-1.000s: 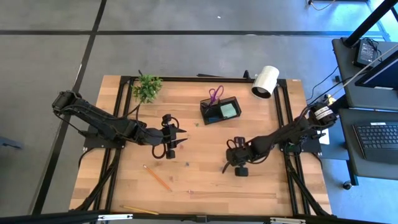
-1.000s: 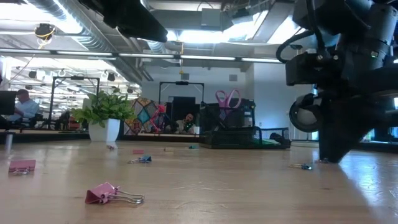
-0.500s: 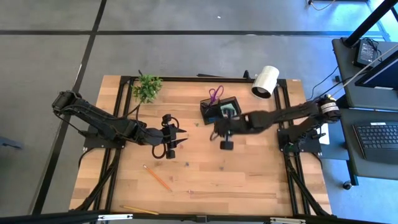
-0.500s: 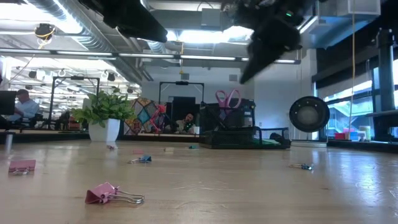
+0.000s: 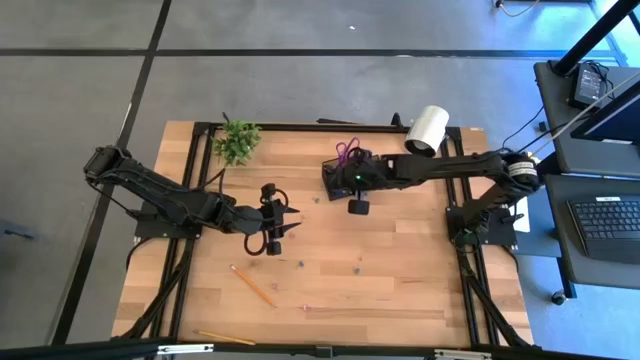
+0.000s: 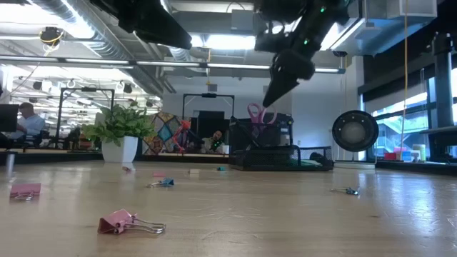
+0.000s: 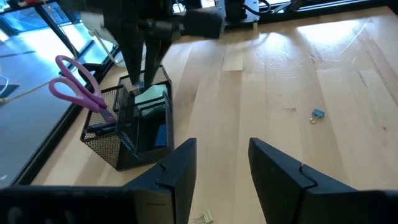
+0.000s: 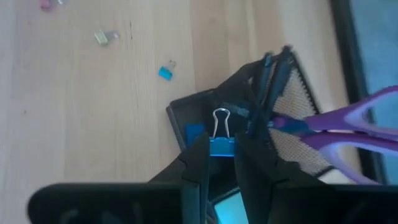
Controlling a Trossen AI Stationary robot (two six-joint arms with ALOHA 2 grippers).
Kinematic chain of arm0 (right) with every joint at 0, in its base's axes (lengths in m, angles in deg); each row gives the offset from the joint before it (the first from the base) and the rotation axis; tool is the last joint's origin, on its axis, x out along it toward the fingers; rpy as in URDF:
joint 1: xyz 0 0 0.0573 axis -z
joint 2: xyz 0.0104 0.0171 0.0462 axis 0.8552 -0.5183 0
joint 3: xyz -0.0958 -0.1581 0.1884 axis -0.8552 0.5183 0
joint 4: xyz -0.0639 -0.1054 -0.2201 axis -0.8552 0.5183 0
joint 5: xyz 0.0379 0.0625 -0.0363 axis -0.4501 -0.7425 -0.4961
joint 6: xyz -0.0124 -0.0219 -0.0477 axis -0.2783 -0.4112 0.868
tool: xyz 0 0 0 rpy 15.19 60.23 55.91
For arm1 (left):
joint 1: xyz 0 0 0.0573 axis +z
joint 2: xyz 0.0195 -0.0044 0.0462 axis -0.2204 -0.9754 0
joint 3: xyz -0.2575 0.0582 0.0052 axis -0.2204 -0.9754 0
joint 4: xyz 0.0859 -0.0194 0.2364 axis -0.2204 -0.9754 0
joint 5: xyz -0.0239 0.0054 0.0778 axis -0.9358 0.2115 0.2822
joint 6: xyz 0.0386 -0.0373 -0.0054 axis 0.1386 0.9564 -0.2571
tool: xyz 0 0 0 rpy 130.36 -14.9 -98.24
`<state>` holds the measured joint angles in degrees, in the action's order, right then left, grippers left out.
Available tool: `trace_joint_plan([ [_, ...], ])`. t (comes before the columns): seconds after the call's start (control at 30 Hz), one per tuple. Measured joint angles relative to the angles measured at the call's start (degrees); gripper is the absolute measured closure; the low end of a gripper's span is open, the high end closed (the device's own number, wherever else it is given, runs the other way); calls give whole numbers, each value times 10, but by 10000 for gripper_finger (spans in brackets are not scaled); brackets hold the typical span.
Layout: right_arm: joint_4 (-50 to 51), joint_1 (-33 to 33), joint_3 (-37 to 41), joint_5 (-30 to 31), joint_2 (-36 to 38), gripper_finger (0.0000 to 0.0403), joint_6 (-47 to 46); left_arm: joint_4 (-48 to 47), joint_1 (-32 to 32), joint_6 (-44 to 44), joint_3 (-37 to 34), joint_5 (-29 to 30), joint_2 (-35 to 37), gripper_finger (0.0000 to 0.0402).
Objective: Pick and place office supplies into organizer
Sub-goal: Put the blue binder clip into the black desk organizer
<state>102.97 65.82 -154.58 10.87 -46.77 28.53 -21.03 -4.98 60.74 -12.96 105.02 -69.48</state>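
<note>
Already the organizer point(image 5: 352, 176), sitting toward one o'clock on the surface point(image 5: 400, 260), holds the purple scissors point(image 5: 346, 151), a green sticky pad point(image 7: 153, 96) and a blue item. The right gripper point(image 8: 219, 163) hangs directly above it, its fingers pinched on a blue binder clip point(image 8: 221, 145) that looks about ready to drop in. Left to gather, by my reckoning: a pencil point(image 5: 254, 286) near seven o'clock, another at the near edge, and small clips scattered about, including a pink one point(image 6: 131, 223). The left gripper point(image 5: 291, 224) waits near the middle, toward nine o'clock, fingers spread and empty. A potted plant point(image 5: 237, 141) stands at eleven o'clock, a white cylinder point(image 5: 427, 130) at one. Beyond lies an open office with a seated person point(image 6: 26, 121).
</note>
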Motion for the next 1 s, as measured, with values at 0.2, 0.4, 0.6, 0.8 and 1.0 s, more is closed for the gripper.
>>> trace_joint_plan([
  [0.2,-9,7,0,0,-55,337,15,0,0,-1,0,0,0,261],
  [0.4,-14,14,0,1,-107,337,15,0,0,-1,0,0,0,261],
  [0.6,-64,20,0,2,-138,337,-3,0,0,-1,0,0,0,261],
  [0.8,-99,28,0,5,-151,337,-10,-3,0,-1,0,0,0,261],
  [1.0,-111,39,0,52,-154,337,-20,-4,0,-1,0,0,0,261],
])
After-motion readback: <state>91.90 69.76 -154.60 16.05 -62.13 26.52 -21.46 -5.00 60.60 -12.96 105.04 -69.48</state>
